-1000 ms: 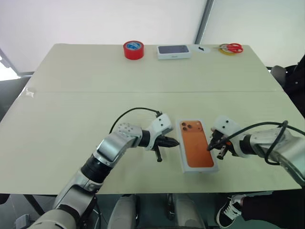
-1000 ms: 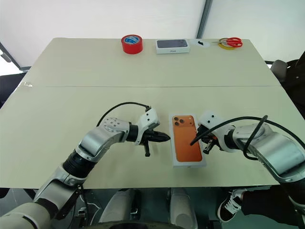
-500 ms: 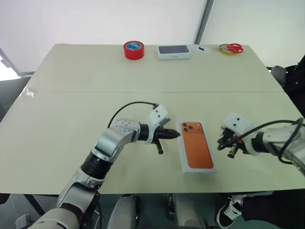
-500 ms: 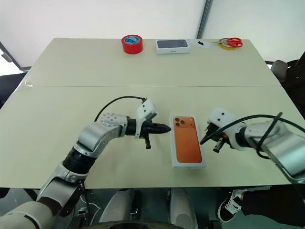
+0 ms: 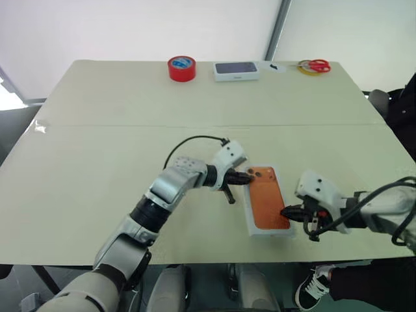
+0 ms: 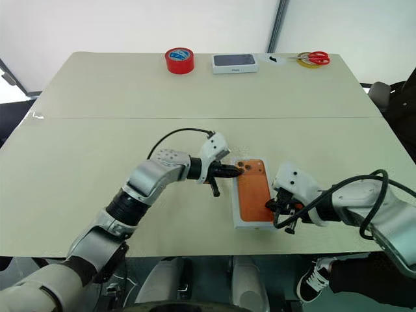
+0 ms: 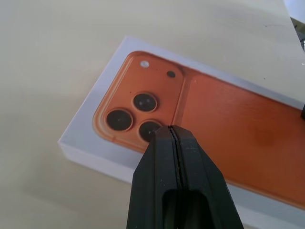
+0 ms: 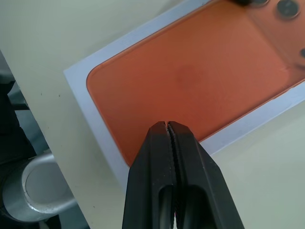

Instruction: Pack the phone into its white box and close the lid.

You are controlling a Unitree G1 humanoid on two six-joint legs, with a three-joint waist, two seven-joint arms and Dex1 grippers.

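Note:
The lid (image 5: 268, 201), white with an orange phone picture on its face, lies flat on the table near the front edge. It covers the white box, and the phone is hidden. My left gripper (image 5: 250, 175) is shut, its tip on the printed camera lenses at the lid's far left corner (image 7: 143, 102). My right gripper (image 5: 284, 213) is also shut and holds nothing. Its tip is at the lid's right side near the front corner, just over the orange print (image 8: 190, 81).
At the table's far edge stand a red tape roll (image 5: 182, 67), a white box with a dark top (image 5: 236, 70) and red-handled scissors (image 5: 316, 65). The table's front edge (image 5: 214, 262) runs close below the lid. Bare tabletop (image 5: 97, 162) spreads to the left.
My left gripper has moved right, from beside the lid onto its camera corner. My right gripper drew away to the right, then came back to the lid's near right side.

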